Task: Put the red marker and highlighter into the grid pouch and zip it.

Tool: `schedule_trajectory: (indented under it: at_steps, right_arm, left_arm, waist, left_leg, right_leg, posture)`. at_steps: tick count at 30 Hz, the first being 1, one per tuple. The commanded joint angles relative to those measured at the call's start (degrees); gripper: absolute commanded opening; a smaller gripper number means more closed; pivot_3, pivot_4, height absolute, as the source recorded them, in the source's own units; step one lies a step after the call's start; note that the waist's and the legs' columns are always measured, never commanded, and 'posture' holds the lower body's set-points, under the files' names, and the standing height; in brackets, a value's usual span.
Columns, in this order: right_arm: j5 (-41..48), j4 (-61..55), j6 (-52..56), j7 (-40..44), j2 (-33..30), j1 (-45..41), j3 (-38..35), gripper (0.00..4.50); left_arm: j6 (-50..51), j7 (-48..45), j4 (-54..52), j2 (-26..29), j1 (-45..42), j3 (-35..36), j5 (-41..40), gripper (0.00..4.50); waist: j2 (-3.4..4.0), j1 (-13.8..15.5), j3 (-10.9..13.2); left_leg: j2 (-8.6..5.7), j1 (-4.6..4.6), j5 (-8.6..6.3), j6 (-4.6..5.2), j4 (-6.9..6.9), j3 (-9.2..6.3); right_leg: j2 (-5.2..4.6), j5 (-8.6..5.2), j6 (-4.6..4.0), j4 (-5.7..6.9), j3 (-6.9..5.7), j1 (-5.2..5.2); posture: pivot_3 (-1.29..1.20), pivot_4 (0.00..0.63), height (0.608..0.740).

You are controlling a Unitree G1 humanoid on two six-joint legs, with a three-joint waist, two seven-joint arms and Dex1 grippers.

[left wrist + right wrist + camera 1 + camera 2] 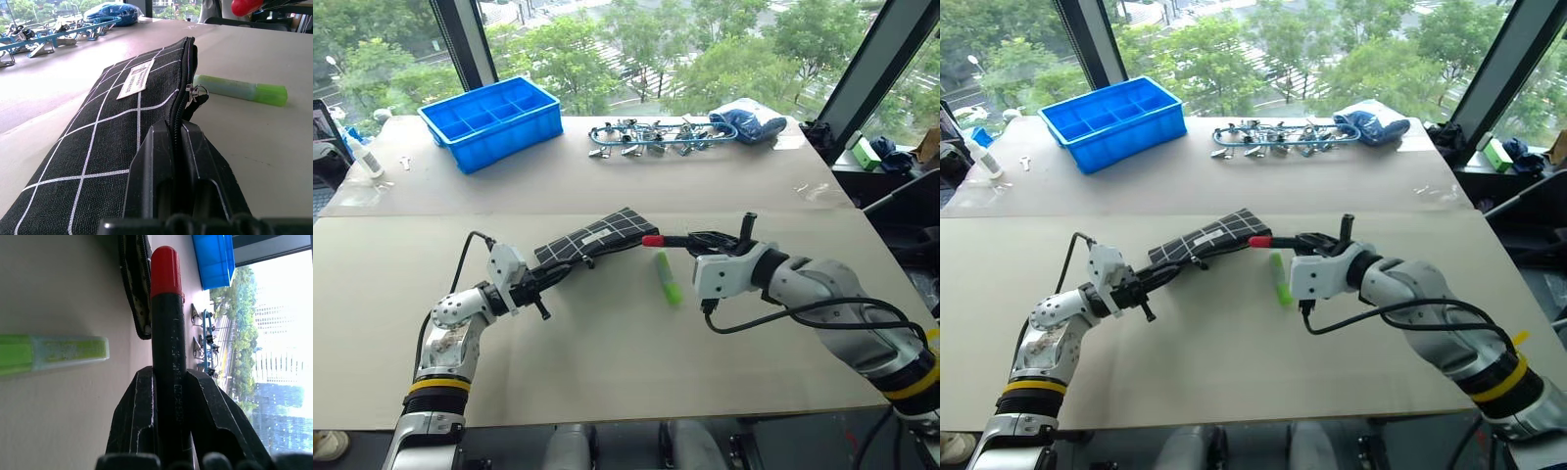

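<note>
At frame centre the right pincer [697, 239] clamps the marker [166, 328], its red cap level, aimed at the pouch's [592, 238] end. The left pincer [551, 277] is closed on the pouch's zipper edge. The highlighter [667, 278] lies on the counter [607, 372] beneath the marker.

Silver-grey jointed arms, yellow wrist bands, white housings, looping black cables, black-fingered left pincer [551, 277].
</note>
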Motion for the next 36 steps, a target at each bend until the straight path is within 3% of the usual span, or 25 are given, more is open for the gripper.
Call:
schedule_trajectory:
  at_steps: [1, 11, 21, 28, 36]
  right_arm:
    - [-4.41, 4.13, -4.58, 0.96, 2.88, -3.46, 0.76, 0.5]
    - [-10.95, 13.08, -8.28, 2.0, 11.35, -7.29, 1.64, 0.5]
    - [-11.57, 19.16, -10.58, 2.92, 20.57, -11.95, 2.92, 0.5]
    - [-13.31, 28.6, -18.68, 0.53, 26.16, -16.21, 6.26, 0.5]
    - [-14.5, 38.17, -29.04, -1.04, 28.0, -20.64, 9.05, 0.5]
  left_arm:
    - [0.9, 0.14, -3.49, 0.53, -0.3, 0.5, -1.32, 0.0]
    - [2.63, 0.97, -6.32, 0.11, 0.47, 0.45, -1.44, 0.0]
    - [3.16, 1.54, -6.87, -0.32, 0.6, 0.26, -1.54, 0.0]
    - [3.61, 1.57, -6.96, -0.64, 0.2, 0.02, -1.47, 0.0]
    - [3.8, 2.02, -7.64, -0.57, 0.63, 0.38, -1.58, 0.0]
  waist:
    - [0.0, 0.0, 0.0]
    - [0.01, 0.03, 0.0]
    - [0.01, -0.02, 0.0]
    - [0.02, 0.01, 0.01]
    - [0.03, -0.14, 0.01]
  left_leg:
    - [0.0, -0.01, 0.0, -0.01, 0.01, 0.02]
    - [0.02, -0.01, 0.03, -0.05, 0.03, 0.37]
    - [0.04, 0.01, 0.05, -0.08, 0.03, 0.46]
    - [0.03, 0.01, 0.07, -0.12, 0.04, 0.49]
    - [0.04, 0.02, 0.21, -0.36, 0.03, 0.57]
  right_leg:
    - [-0.01, 0.0, 0.0, 0.0, 0.01, -0.01]
    - [0.0, 0.0, 0.0, 0.02, -0.01, 0.0]
    - [0.01, 0.01, -0.02, 0.05, 0.01, -0.01]
    - [-0.01, 0.01, -0.02, 0.09, 0.01, -0.02]
    - [0.0, 0.01, -0.02, 0.1, 0.03, -0.04]
  posture:
    - [0.0, 0.15, 0.74]
    - [0.0, 0.15, 0.74]
    - [0.0, 0.15, 0.74]
    - [0.0, 0.15, 0.74]
    - [0.0, 0.15, 0.74]
